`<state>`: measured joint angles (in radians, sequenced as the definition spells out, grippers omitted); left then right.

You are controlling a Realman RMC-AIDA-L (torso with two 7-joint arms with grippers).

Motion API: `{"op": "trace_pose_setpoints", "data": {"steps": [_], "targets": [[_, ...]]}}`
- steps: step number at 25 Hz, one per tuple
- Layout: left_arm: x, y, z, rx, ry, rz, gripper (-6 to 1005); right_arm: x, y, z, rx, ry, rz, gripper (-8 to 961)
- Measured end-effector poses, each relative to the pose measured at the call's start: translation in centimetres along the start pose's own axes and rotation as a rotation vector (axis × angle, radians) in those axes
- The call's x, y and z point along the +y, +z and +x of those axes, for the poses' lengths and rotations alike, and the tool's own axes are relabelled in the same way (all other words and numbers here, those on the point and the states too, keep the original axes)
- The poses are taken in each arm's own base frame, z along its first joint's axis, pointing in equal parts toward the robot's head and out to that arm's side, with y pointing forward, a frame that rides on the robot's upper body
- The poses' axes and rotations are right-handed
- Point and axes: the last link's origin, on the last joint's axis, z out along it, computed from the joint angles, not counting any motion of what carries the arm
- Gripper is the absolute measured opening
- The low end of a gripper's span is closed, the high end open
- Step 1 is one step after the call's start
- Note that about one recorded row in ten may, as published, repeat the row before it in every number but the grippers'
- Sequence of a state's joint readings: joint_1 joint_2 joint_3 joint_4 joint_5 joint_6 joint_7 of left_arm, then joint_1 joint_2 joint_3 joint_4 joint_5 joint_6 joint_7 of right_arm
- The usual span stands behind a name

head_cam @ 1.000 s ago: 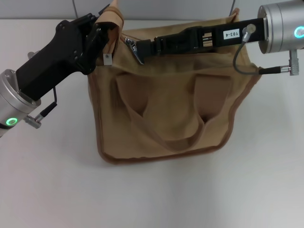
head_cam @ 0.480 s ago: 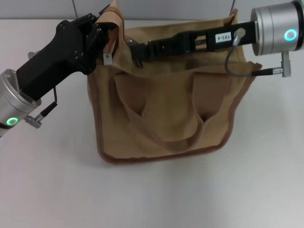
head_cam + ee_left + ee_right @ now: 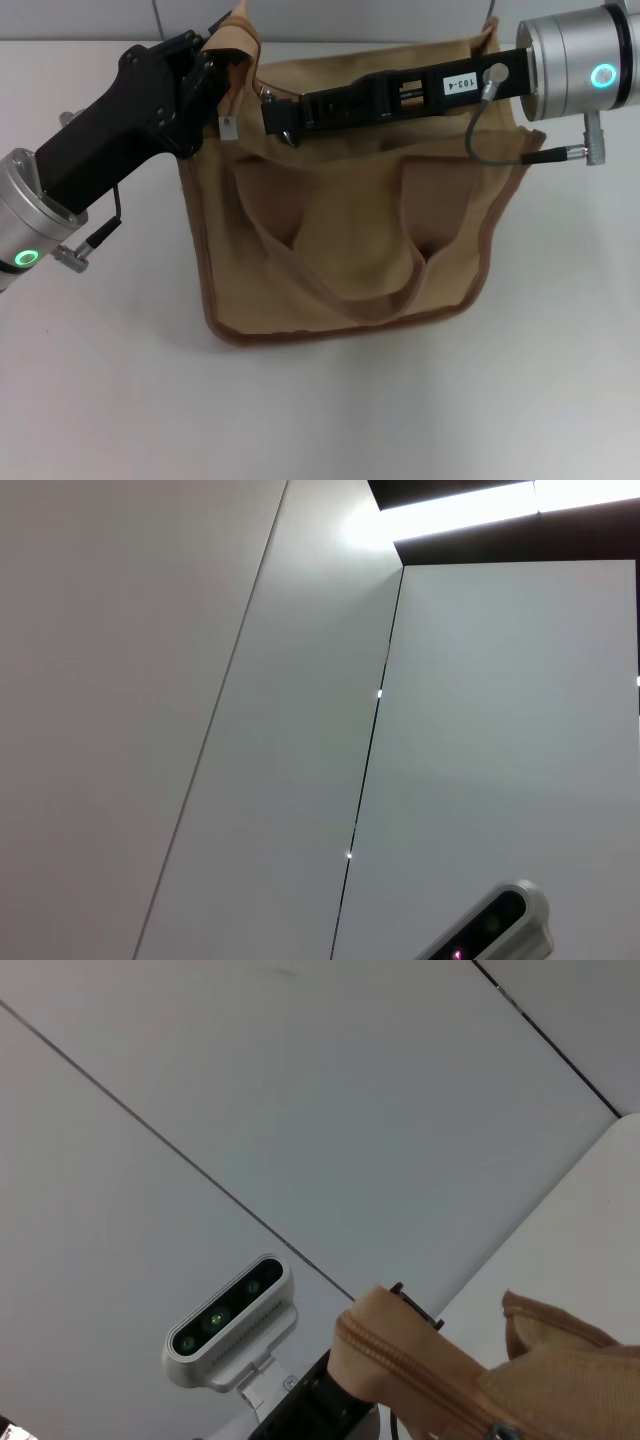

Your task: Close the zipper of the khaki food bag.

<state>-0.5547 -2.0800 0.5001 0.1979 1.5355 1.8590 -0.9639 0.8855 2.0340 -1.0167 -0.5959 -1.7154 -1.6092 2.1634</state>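
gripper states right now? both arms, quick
Left gripper: shut on the khaki food bag, pinching its top left corner.
Right gripper: at the zipper along the bag's top; open or shut cannot be told.

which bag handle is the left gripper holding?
Neither handle; the tan canvas bag's top left corner, at the zipper's end, is held by the left gripper; the near handle lies flat.

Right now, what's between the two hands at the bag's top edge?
In the head view, only a short stretch of khaki bag fabric with a small silver tab hanging there separates the left hand from the right hand.
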Motion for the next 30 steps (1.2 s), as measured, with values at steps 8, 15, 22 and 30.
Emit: {"op": "trace_pose_setpoints", "data": {"steps": [8,15,22,30], "targets": [[0.0,0.01,0.0,0.0,0.001,0.0,27,0.23,0.24,-0.02,0.007,0.009,-0.013,584],[-0.11,0.07,-0.03,-0.003,0.003,0.005,28,0.26,0.43,-0.14,0.008,0.006,-0.013,582],[-0.2,0.12,-0.05,-0.005,0.004,0.009,28,-0.2,0.85,-0.16,0.025,0.023,0.012,580],[-0.41,0.27,-0.04,-0.007,0.007,0.017,28,-0.04,0.97,-0.24,0.027,0.017,0.003,577]]}}
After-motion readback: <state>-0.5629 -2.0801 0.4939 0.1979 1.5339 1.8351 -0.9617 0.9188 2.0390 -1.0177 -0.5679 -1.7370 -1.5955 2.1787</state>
